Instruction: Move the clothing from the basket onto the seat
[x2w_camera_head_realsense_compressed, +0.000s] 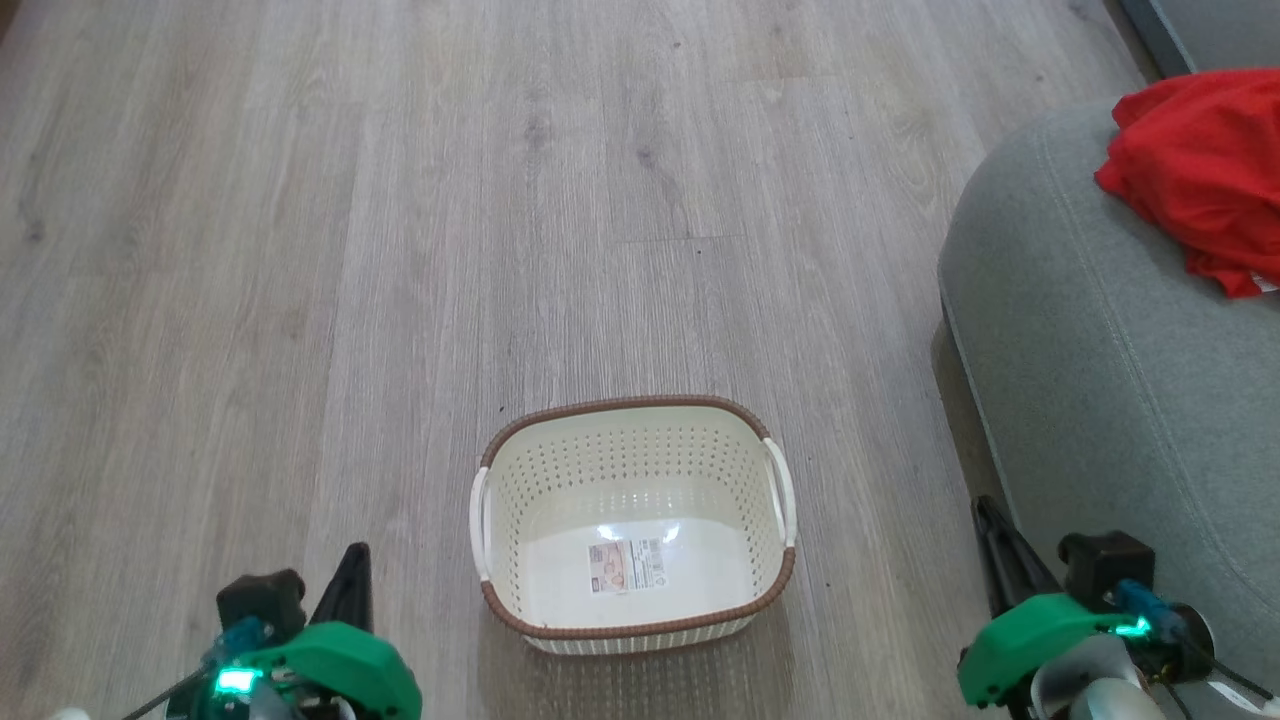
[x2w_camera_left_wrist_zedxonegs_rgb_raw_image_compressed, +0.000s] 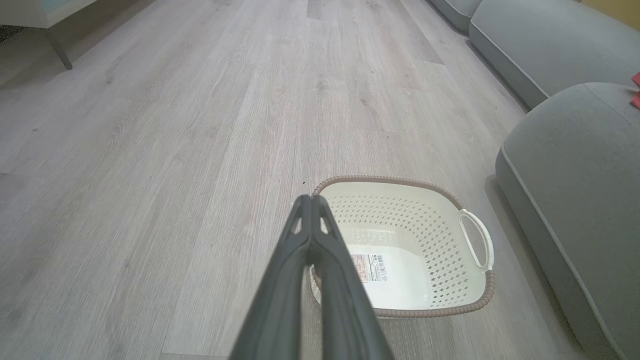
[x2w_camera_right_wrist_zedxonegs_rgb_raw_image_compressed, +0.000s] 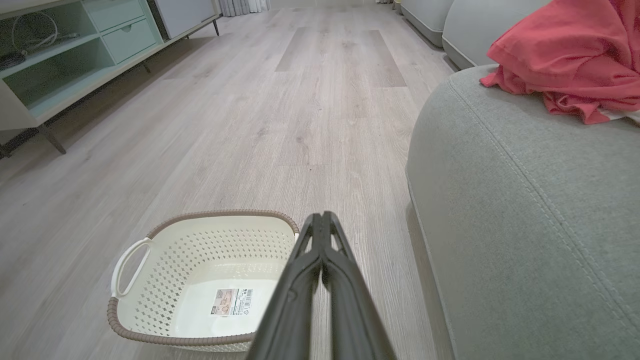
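Observation:
The cream basket (x2w_camera_head_realsense_compressed: 634, 440) with a brown rim stands on the wood floor, holding nothing but the label on its base; it also shows in the wrist views (x2w_camera_left_wrist_zedxonegs_rgb_raw_image_compressed: 440, 235) (x2w_camera_right_wrist_zedxonegs_rgb_raw_image_compressed: 165, 280). Red clothing (x2w_camera_head_realsense_compressed: 1205, 170) (x2w_camera_right_wrist_zedxonegs_rgb_raw_image_compressed: 565, 55) lies bunched on the grey seat (x2w_camera_head_realsense_compressed: 1080, 340) (x2w_camera_right_wrist_zedxonegs_rgb_raw_image_compressed: 525, 225) at the right; a red corner (x2w_camera_left_wrist_zedxonegs_rgb_raw_image_compressed: 636, 92) peeks in on the seat (x2w_camera_left_wrist_zedxonegs_rgb_raw_image_compressed: 575, 170). My left gripper (x2w_camera_head_realsense_compressed: 352, 562) (x2w_camera_left_wrist_zedxonegs_rgb_raw_image_compressed: 311, 200) is shut, left of the basket. My right gripper (x2w_camera_head_realsense_compressed: 985, 515) (x2w_camera_right_wrist_zedxonegs_rgb_raw_image_compressed: 321, 217) is shut, between basket and seat. Neither holds anything.
Pale wood floor (x2w_camera_head_realsense_compressed: 400, 250) stretches ahead. A low pale-green cabinet (x2w_camera_right_wrist_zedxonegs_rgb_raw_image_compressed: 65, 60) on dark legs stands far left in the right wrist view. More grey upholstery (x2w_camera_left_wrist_zedxonegs_rgb_raw_image_compressed: 540, 45) sits beyond the seat.

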